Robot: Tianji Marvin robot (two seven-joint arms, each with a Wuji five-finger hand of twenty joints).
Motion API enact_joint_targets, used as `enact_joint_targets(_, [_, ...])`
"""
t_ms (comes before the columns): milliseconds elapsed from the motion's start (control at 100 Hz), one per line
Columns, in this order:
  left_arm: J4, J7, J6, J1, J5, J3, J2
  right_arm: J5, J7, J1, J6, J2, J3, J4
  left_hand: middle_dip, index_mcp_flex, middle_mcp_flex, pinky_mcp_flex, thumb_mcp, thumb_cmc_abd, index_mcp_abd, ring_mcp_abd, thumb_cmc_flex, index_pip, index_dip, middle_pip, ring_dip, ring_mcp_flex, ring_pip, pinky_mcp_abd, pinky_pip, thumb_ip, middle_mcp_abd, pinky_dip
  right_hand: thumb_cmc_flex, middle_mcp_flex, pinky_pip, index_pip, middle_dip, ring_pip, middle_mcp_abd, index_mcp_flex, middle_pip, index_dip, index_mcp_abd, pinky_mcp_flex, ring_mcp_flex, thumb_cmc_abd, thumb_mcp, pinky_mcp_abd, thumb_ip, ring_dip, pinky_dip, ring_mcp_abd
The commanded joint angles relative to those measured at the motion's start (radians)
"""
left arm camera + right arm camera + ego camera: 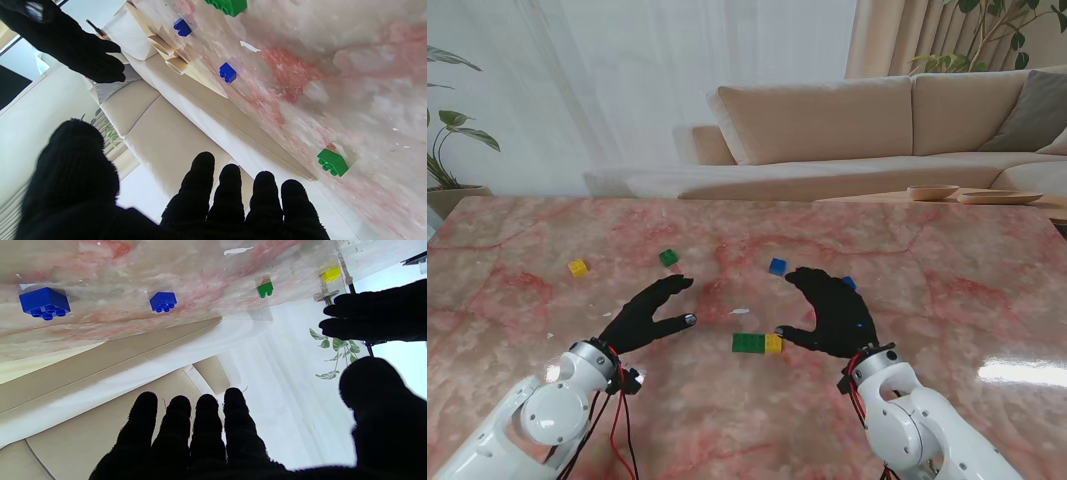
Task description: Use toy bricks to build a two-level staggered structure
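Pink marble table (947, 300) w/ beige sofa (827, 130) behind.

Our left robot hand (649, 315) hovers open, fingers apart; right robot hand (832, 312) open too, palms facing inward.

Both hands, left hand (649, 315) & right hand (835, 312), in black knit gloves; white glossy arms w/ red & black cables at wrists.

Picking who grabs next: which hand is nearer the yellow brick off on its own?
Left. The left hand sits just right of and nearer to me than the yellow brick; the right hand is far across.
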Motion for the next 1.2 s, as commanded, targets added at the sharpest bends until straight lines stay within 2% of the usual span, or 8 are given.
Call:
enact_joint_targets(0, [0.028,-0.025,0.019,-0.049,-0.004,-0.015,0.011,0.019,0.001,-0.012,-0.003,-0.006,0.001,0.002,0.009,0.019,-0.001,-0.004,0.032,0.008,-0.019,-0.053,-0.007,0.007,0.005,0.014,-0.005,0.001,-0.021,-0.043,-0.009,0.003,-0.020,0.014,-0.049,-0.004,-0.028,-0.013,-0.017,-0.018,-0.006,0.023,-0.010,-0.011,-0.010,-0.008,0.005,0.016,0.017,-0.037,0.045,-0.021,-0.028,-0.025])
enact_joint_targets(290, [0.111,-0.223,0.108,-0.181,0.046,-0.090,0.052,0.054,-0.017,-0.018,-0.015,-0.012,-0.002,0.014,0.011,0.000,-0.015,-0.007,0.049,-0.011,-0.029,-0.059,0.005,0.012,0.003,0.017,-0.004,-0.005,-0.020,-0.049,-0.007,0.000,-0.030,0.007,-0.045,-0.014,-0.022,-0.009,-0.022,-0.015,-0.006,0.017,0.000,-0.017,-0.015,-0.028,-0.016,0.018,0.020,-0.028,0.042,-0.021,-0.035,-0.026])
enact_joint_targets(550, [0.220,-0.389,0.151,-0.308,0.122,-0.139,0.091,0.069,-0.008,-0.001,-0.015,-0.012,-0.012,0.039,-0.013,-0.041,-0.034,-0.013,0.069,-0.035,-0.034,-0.071,0.015,0.000,-0.007,-0.026,-0.004,-0.028,-0.024,-0.066,-0.024,-0.017,-0.046,-0.004,-0.039,-0.039,-0.017,-0.004,-0.025,-0.013,-0.010,0.018,-0.006,-0.018,-0.016,-0.036,-0.021,0.015,0.020,-0.026,0.041,-0.016,-0.037,-0.025])
enact_joint_targets(720, [0.280,-0.446,0.186,-0.381,0.176,-0.143,0.106,0.076,-0.003,0.012,-0.013,-0.012,-0.020,0.054,-0.029,-0.064,-0.042,-0.017,0.077,-0.063,-0.031,-0.078,0.027,-0.012,-0.015,-0.052,-0.005,-0.044,-0.029,-0.075,-0.044,-0.026,-0.049,-0.007,-0.034,-0.033,-0.014,-0.001,-0.024,-0.012,-0.011,0.019,-0.017,-0.019,-0.017,-0.040,-0.024,0.012,0.020,-0.025,0.040,-0.013,-0.038,-0.026])
enact_joint_targets(1090, [0.406,-0.493,0.266,-0.516,0.229,-0.073,0.116,0.080,0.009,0.021,-0.013,-0.011,-0.027,0.058,-0.040,-0.086,-0.047,-0.012,0.103,-0.143,-0.017,-0.068,0.062,-0.029,-0.027,-0.068,-0.001,-0.048,-0.026,-0.077,-0.055,-0.055,-0.037,0.013,-0.024,-0.020,-0.009,0.006,-0.013,-0.007,-0.015,0.024,-0.020,-0.020,-0.018,-0.043,-0.019,0.008,0.020,-0.020,0.038,-0.004,-0.039,-0.028])
enact_joint_targets(1110, [0.413,-0.495,0.268,-0.523,0.233,-0.067,0.117,0.080,0.011,0.020,-0.013,-0.011,-0.026,0.057,-0.047,-0.096,-0.050,-0.014,0.179,-0.169,-0.009,-0.064,0.033,-0.044,-0.042,-0.078,0.001,-0.051,-0.029,-0.076,-0.064,-0.073,-0.032,0.040,-0.023,-0.019,-0.008,0.006,-0.012,-0.007,-0.015,0.024,-0.020,-0.021,-0.018,-0.043,-0.019,0.007,0.020,-0.021,0.038,-0.004,-0.038,-0.029])
enact_joint_targets(1190, [0.436,-0.509,0.280,-0.547,0.252,-0.044,0.120,0.080,0.013,0.019,-0.013,-0.010,-0.026,0.055,-0.050,-0.128,-0.065,-0.020,0.197,-0.186,0.016,-0.052,0.033,-0.059,-0.049,-0.095,-0.001,-0.060,-0.039,-0.073,-0.075,-0.077,-0.013,0.040,-0.023,-0.018,-0.007,0.008,-0.009,-0.006,-0.017,0.025,-0.019,-0.021,-0.019,-0.044,-0.019,0.007,0.020,-0.020,0.037,-0.003,-0.038,-0.029])
